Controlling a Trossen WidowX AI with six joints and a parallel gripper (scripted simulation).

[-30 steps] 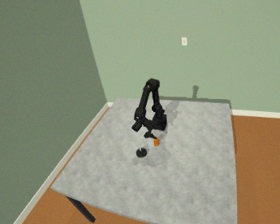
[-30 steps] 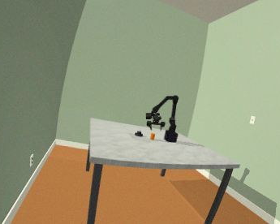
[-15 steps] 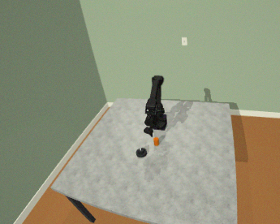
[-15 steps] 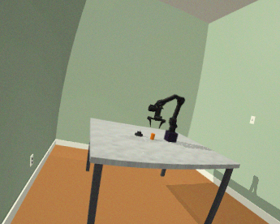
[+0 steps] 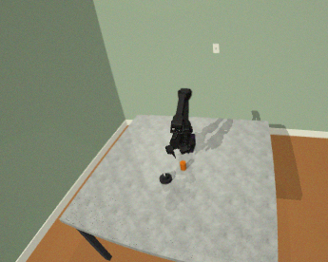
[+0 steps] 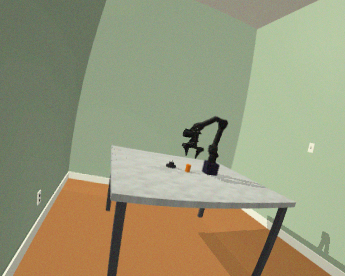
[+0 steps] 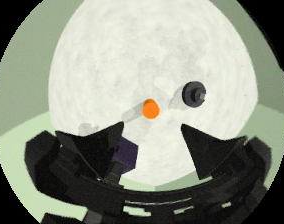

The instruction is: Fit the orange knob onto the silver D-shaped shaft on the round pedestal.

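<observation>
The black arm rises from its dark base to a bent elbow high above that base. From there the forearm reaches out past the base and slopes slightly down to the wrist. The gripper hangs to one side of the base, above its foot, pointing downward, with its two pointed fingers spread wide apart and nothing between them.
</observation>
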